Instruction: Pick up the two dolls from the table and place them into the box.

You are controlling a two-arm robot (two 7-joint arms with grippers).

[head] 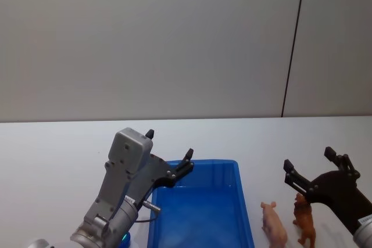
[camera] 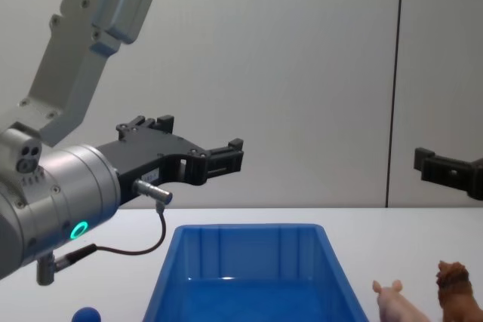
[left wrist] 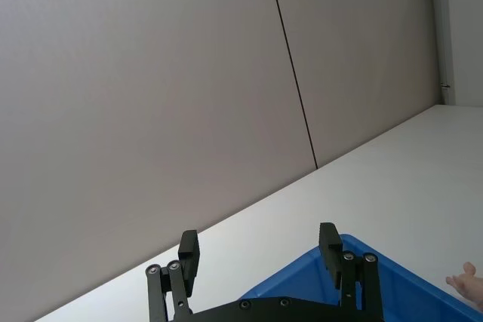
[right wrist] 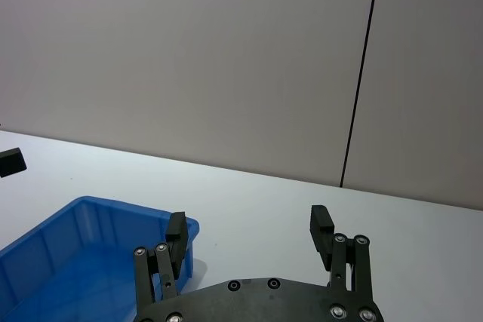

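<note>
Box shows nothing inside. We find both grippers spread wide and empty: left gripper over its eleven o'clock corner, right gripper above pig and lion at three o'clock. Both placements outstanding.

The box at lower centre is plain bright blue. To its right, the pig is pale pink and the shaggy lion orange-brown. The left pincer and right pincer are matt black. The left arm is silver-grey with a glowing teal ring. The bench is white, and the wall is grey with one dark seam. At lower left, a small ball is blue.
</note>
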